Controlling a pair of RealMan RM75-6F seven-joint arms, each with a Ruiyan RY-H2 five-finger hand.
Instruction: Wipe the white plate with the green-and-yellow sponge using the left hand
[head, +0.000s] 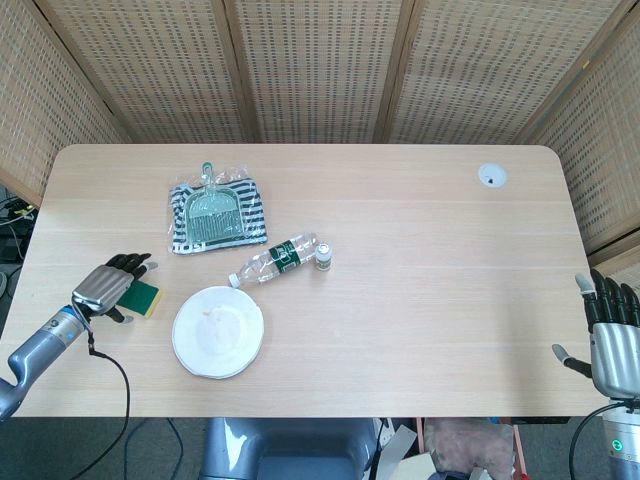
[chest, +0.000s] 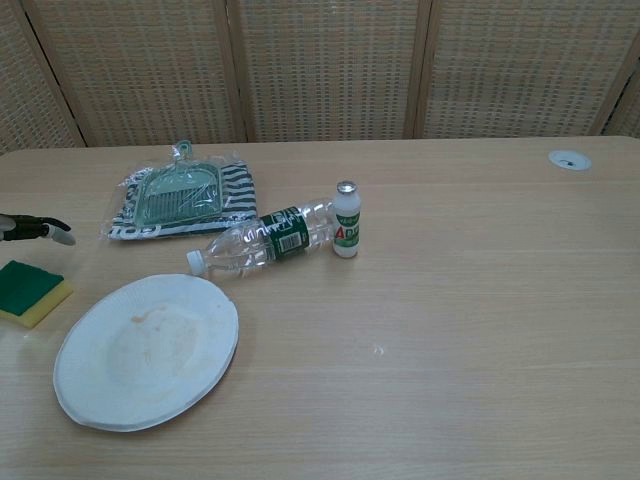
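1. We see the green-and-yellow sponge (chest: 31, 292) lying flat on the counter (head: 420, 290) near its left edge, green face up, just left of the white plate (head: 218, 331).
2. In the head view the sponge (head: 146, 297) is partly covered by our left hand (head: 108, 286), which hangs over its left half; whether the hand touches the sponge we cannot tell.
3. The fingers (head: 133, 262) of that hand are extended and slightly spread, holding nothing; in the chest view only a dark fingertip or two (chest: 40, 228) shows at the left border, above the sponge.
4. The white plate (chest: 146, 350) sits near the front of the counter, apart from the sponge, with faint orange-brown smears on its surface.
5. Just behind the plate a clear plastic bottle (head: 274, 259) with a green label lies on its side, its cap pointing toward the plate.
6. A small white bottle (chest: 346, 220) with a silver cap stands upright right at the base end of the lying bottle.
7. Further back, a green dustpan set in a clear bag (head: 212, 214) rests on a striped cloth.
8. A round white cable port (head: 491, 176) is set in the far right corner of the counter.
9. Our right hand (head: 612, 340) hangs at the front right, off the counter's edge, with fingers spread and nothing in them.
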